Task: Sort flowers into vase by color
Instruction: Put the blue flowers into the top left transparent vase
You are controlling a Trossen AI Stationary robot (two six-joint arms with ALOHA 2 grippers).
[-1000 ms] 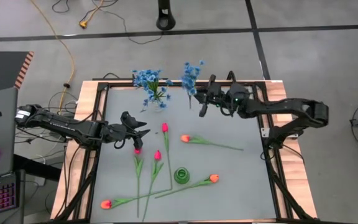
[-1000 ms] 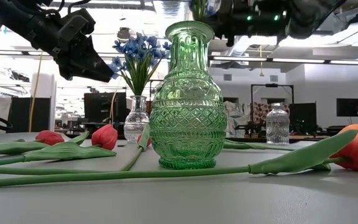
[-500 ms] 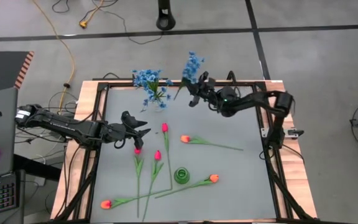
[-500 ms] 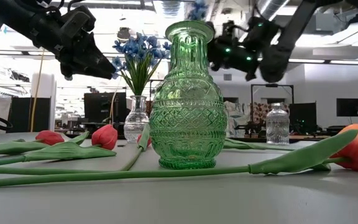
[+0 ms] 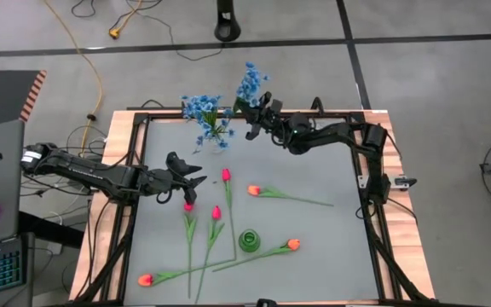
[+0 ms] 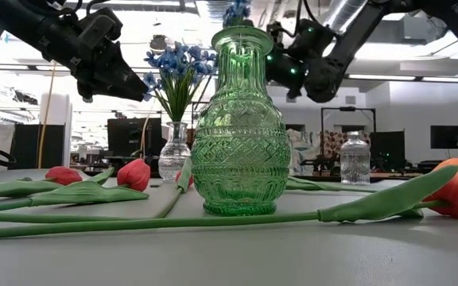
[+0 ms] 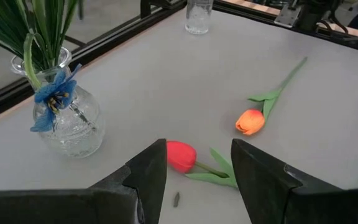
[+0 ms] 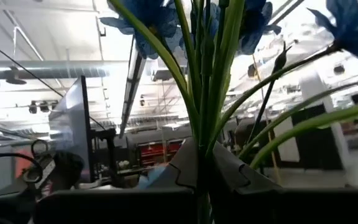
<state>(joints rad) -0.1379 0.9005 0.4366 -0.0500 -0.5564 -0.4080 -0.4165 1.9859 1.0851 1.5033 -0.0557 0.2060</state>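
My right gripper (image 5: 251,124) is above the table's far edge and shut on a bunch of blue flowers (image 5: 250,85). It hangs just right of a clear vase (image 5: 216,139) that holds more blue flowers (image 5: 201,107). My left gripper (image 5: 193,180) is open and hovers at the table's left over a red tulip (image 7: 180,155), touching nothing. Two more red tulips (image 5: 216,211) (image 5: 188,207) and three orange tulips (image 5: 254,189) (image 5: 293,244) (image 5: 146,279) lie flat on the table. A green glass vase (image 5: 249,240) stands empty near the front. My right gripper pinches the blue bunch between its two fingers by the bundled green stems (image 8: 201,146), below the blossoms (image 8: 166,25). It comes from the table's right. The bunch is lifted clear of the table, and its blossoms stand beyond the fingers toward the far edge.
A small clear bottle-shaped vase (image 6: 355,159) stands near the table's right edge. The long stems of the lying tulips cross the middle and near-left of the grey table (image 5: 314,256). The table's black frame rail (image 5: 228,112) runs just behind the clear vase.
My right gripper has carried the blue bunch toward the table's left and far edge, closing on the clear vase with blue flowers, and its arm has folded in. The bunch stayed in the shut fingers. My left arm kept still.
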